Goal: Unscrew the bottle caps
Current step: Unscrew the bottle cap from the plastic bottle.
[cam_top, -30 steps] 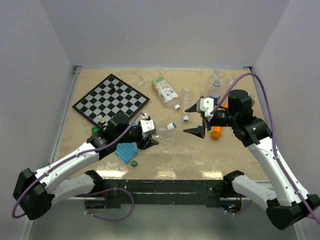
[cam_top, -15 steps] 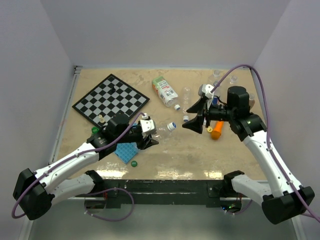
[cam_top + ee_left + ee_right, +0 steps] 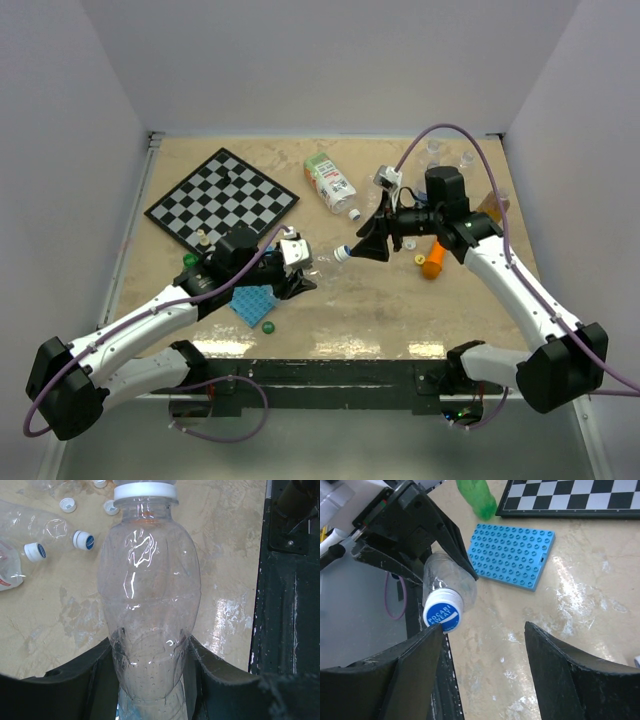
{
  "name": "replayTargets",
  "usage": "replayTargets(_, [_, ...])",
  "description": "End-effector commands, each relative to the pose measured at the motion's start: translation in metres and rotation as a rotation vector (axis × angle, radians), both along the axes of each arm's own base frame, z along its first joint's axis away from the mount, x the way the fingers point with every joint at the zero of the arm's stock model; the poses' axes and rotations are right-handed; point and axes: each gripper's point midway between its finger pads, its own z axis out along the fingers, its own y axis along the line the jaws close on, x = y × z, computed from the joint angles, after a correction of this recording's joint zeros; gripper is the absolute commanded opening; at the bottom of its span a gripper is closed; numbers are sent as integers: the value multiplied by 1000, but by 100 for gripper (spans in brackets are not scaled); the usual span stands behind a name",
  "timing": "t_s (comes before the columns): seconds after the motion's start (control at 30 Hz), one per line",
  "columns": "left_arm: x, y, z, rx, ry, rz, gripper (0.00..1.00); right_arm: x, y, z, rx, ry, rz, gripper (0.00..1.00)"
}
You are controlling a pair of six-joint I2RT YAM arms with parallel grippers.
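We found the left gripper [image 3: 150, 665] clamped on the lower body of a clear bottle [image 3: 145, 590], judged light, thin-walled, crushable. Its white cap [image 3: 443, 614] faced the right gripper [image 3: 482, 627], spread wide just beside it; we advised gripping the stiff rim.

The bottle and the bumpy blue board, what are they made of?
The bottle looks like thin clear plastic: you can see through it, and it has shiny glints. The blue board looks like hard plastic, probably a building-block plate, with neat rows of studs.

The beige table [image 3: 450, 310] carries a chessboard [image 3: 222, 198], blue studded plate [image 3: 254, 303], labelled bottle [image 3: 330, 182], orange toy [image 3: 433, 260] and loose caps [image 3: 66, 504].
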Motion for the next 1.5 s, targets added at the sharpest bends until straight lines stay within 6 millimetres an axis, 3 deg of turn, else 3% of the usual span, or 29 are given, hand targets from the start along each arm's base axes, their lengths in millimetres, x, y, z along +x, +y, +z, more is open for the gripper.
replayTargets(0.0, [3,-4,17,-44,-33,4,2,-15,14,14,33,-13,80,71])
replayTargets(0.47, [4,-4,17,-43,-28,3,2,-21,24,19,46,-2,136,67])
replayTargets(0.53, [4,-4,17,-43,-30,2,2,-19,28,17,42,8,140,59])
replayTargets(0.67, [4,-4,17,-40,-33,7,2,-18,32,14,33,7,161,21])
replayTargets(0.73, [5,-3,16,-39,-35,11,2,-19,31,16,28,-15,170,7])
replayTargets(0.8, [5,-3,16,-38,-37,12,2,-21,29,18,26,-47,176,0])
replayTargets(0.9, [5,-3,16,-37,-39,13,2,-29,26,21,26,-97,221,0])
replayTargets(1.13, [5,-3,17,-41,-36,8,2,-40,4,1,-128,-451,490,0])
replayTargets(1.27, [4,-4,17,-42,-35,6,2,-24,-6,-4,-237,-809,629,0])
replayTargets(1.37, [4,-4,18,-43,-36,6,2,-12,-10,12,-298,-1174,674,0])
replayTargets(1.47, [4,-3,16,-40,-34,7,2,-2,-7,36,-298,-1349,609,0])
